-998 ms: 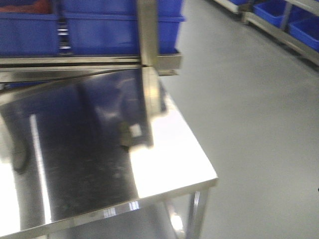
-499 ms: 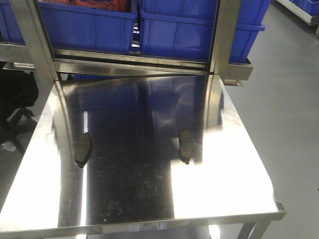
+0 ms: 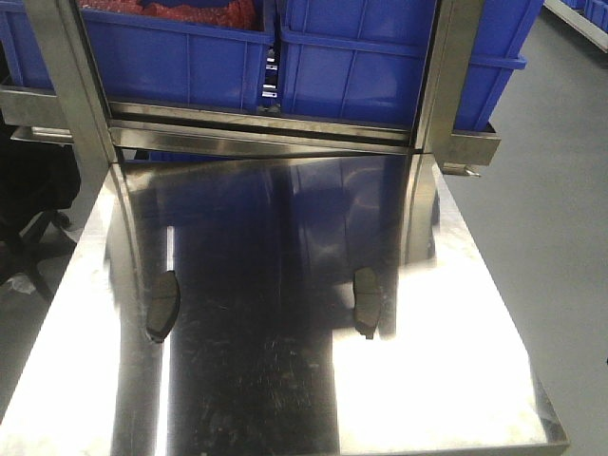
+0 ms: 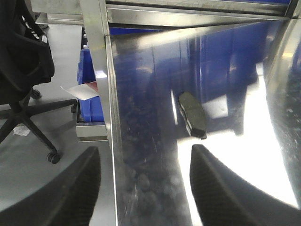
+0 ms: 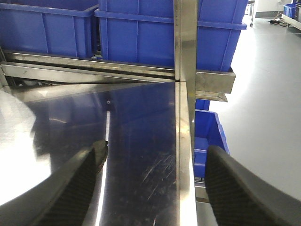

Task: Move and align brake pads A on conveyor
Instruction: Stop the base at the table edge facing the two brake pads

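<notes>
Left brake pad (image 3: 162, 305) and right brake pad (image 3: 367, 301) lay well apart on the steel surface (image 3: 456, 380); I had left end effector (image 4: 146, 188) and right end effector (image 5: 155, 188) spread, empty.

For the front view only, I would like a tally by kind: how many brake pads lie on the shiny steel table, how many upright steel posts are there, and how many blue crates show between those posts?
Flat dark grey oblong brake pads: 2
Upright stainless steel posts: 2
Blue plastic crates: 3
Total: 7
</notes>
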